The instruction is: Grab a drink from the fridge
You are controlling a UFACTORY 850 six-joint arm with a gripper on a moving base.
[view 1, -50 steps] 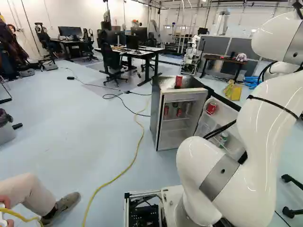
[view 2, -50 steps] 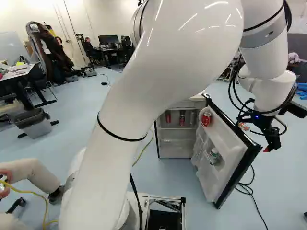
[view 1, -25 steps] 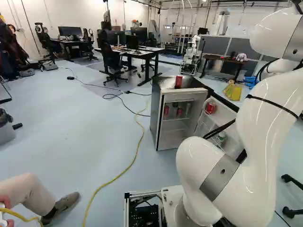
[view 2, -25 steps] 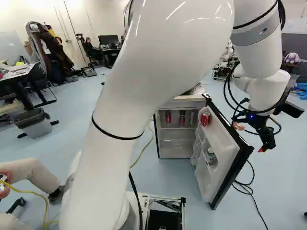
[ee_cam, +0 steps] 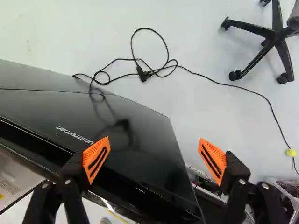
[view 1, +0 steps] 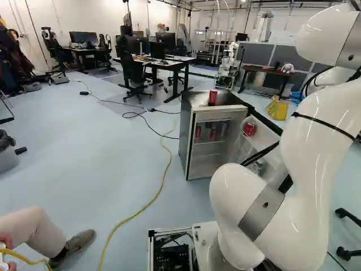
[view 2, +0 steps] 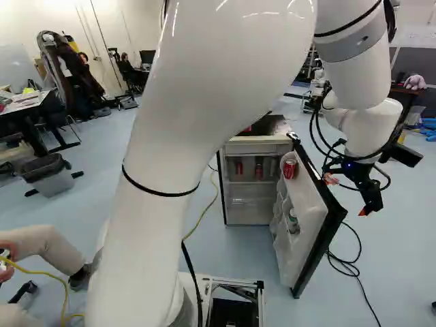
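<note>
Orange-padded black fingers (ee_cam: 214,161), spread wide w/ nothing gripped, hang at the outer side of a swung-open black fridge door (ee_cam: 149,121); the drinks are on the other side. In the wrist view one finger overlaps the door's glossy face, the other shows past its edge; contact can't be confirmed. From the R base view, the nearest drink, a red can (view 2: 290,169) in the white door rack, lies L of the fingers, across the panel, its long axis approx. upright. A green-and-white container (view 2: 293,221) sits lower in the same rack. Two small, dark-red cans (view 2: 239,167) (view 2: 258,170) stand upright on the inner shelf; another red can (view 1: 212,97) tops the squat, dark-sided fridge (view 1: 185,135). Which drink is wanted isn't clear. The sole arm at work, a glossy white one (view 2: 157,225), would likely need to clear the door edge & come round to the open front; a straight push could swing the door instead. The fridge stands on a pale blue-grey floor (view 1: 113,164), w/ a thin yellow cable (view 1: 153,199) running beside it. Beyond: a white-topped desk (view 1: 163,66) w/ monitors.
</note>
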